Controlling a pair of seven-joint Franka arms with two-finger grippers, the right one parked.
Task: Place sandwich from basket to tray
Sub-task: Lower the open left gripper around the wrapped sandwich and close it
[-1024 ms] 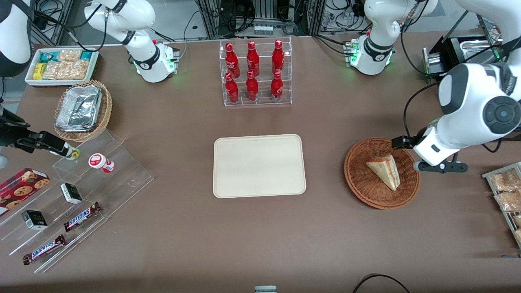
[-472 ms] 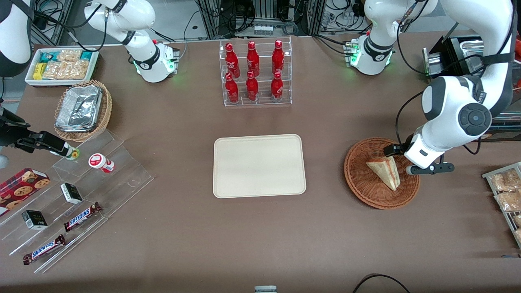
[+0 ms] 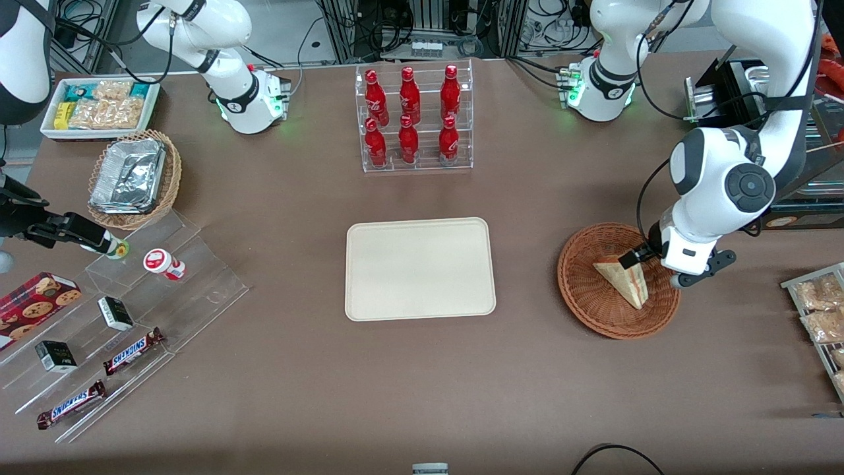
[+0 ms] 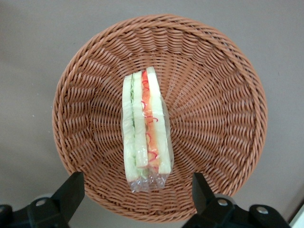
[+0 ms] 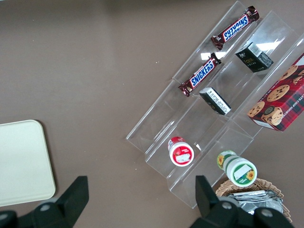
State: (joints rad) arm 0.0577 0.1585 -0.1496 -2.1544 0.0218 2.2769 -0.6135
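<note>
Brown tabletop [image 3: 422, 382], bare nearest the front camera; clear stepped stand [image 3: 125, 323] toward the parked arm's end, carrying 2 chocolate bars [image 3: 135, 350] and 2 small dark boxes [image 3: 116, 313]; cream tray [image 3: 420, 269] at mid-table, nothing on it; reddish-brown wicker basket [image 3: 597, 297] toward the working arm's end, level with the tray and well apart from it; sandwich [image 3: 623, 278] lying inside the basket, its red, orange and green cut edge turned up [image 4: 145, 130]; gripper [image 3: 643, 260] hanging directly above the basket over the sandwich, fingers [image 4: 71, 192] spread wide apart, nothing between them, clear of the bread; rack of 6 red bottles [image 3: 413, 117] farther from the camera than the tray.
</note>
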